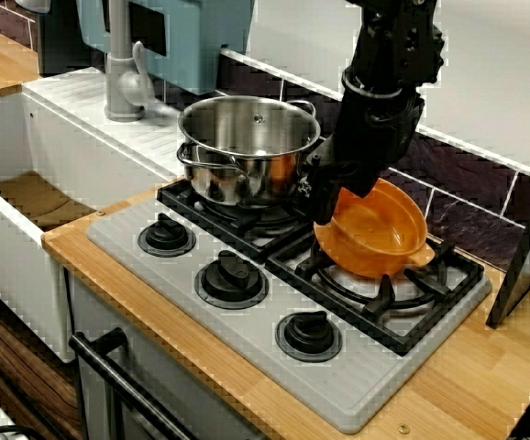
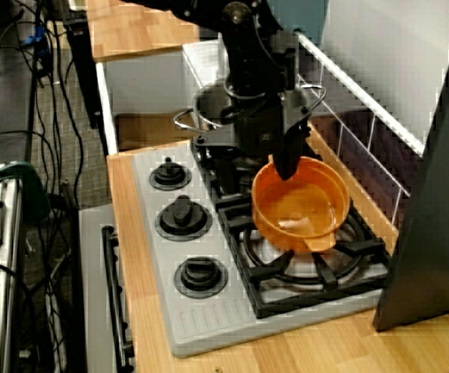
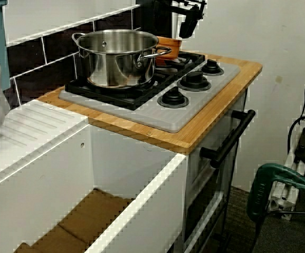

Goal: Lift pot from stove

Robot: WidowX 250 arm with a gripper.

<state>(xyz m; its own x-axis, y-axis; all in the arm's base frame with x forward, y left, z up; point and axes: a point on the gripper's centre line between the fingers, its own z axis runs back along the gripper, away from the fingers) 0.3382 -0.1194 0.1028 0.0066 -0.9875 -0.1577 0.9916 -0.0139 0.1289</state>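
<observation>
Spanning most of the wooden counter [image 1: 448, 385], the stove [image 1: 247, 321] lay flat with two black burner grates behind its three round knobs [image 1: 232, 277]. Beside it, a white sink basin [image 3: 115, 211] sat lower, with what looked like brown cardboard on its floor. On the burner nearer the sink stood the steel pot [image 1: 247, 147], upright and shiny; its interior appeared bare, though only part of the bottom showed. The pot [image 1: 375, 231], smaller and orange, hung tilted over the other burner grate [image 1: 403, 293], its rim raised on the arm's side and its lower edge close to the grate; whether it still touched the bars could not be told. A small pale object, too unclear to identify, lay inside it in the side view. The gripper [image 2: 287, 159], black and reaching down from above, had its fingers closed on the pot's far rim, one inside and one outside the wall.
</observation>
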